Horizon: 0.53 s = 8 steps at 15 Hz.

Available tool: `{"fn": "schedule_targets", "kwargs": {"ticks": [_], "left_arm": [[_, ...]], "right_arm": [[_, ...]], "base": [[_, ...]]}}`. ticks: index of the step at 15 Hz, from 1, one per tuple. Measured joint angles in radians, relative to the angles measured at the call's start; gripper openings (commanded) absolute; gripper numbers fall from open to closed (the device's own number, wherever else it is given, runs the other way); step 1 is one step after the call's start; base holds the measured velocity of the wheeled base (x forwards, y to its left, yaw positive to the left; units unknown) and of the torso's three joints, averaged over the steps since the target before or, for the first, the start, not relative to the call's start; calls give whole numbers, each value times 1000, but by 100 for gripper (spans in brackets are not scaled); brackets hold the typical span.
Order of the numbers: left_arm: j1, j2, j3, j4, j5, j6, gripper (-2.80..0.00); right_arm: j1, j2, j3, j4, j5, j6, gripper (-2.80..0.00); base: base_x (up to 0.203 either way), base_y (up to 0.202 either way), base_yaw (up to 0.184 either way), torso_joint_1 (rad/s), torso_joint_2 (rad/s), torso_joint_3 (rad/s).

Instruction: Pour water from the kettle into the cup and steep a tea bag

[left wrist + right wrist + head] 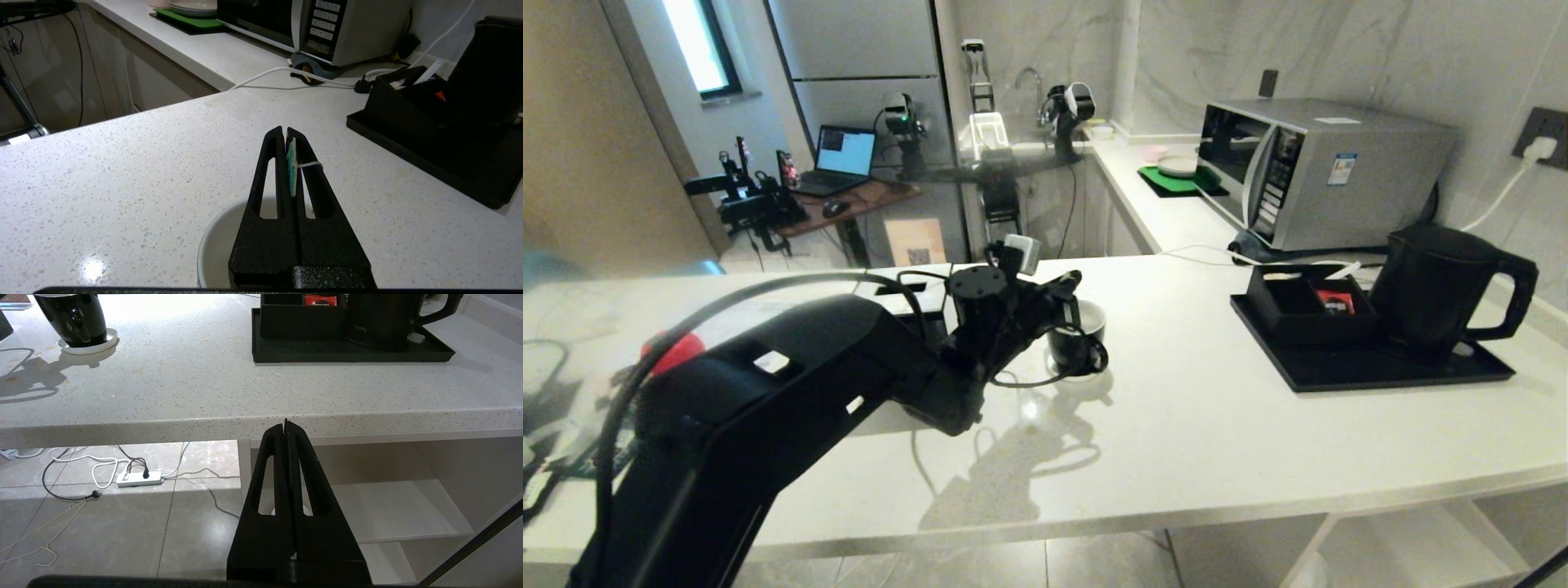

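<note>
Evidently the steeping step: the left gripper, over the cup, pinches a tea-bag tag and string; the bag itself is unseen. Next, lower and release. Right gripper hangs closed, empty; the kettle waits on its tray

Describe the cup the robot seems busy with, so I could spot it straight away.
Start at the silver microwave on the white counter, then look left past the black tray with the tall kettle. The cup stands alone mid-counter on a small white saucer, under the left gripper. It is the only small black mug, white inside.
</note>
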Motion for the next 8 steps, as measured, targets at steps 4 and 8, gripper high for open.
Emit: {"fn": "schedule_targets", "kwargs": {"ticks": [4, 8], "left_arm": [[-3, -44, 1, 9, 0, 2, -280], [-12, -86, -1, 15, 0, 2, -280]], "right_arm": [[0, 0, 0, 0, 0, 0, -280], [0, 0, 0, 0, 0, 0, -280]], "base": [[0, 0, 0, 0, 0, 0], [0, 0, 0, 0, 0, 0]]}}
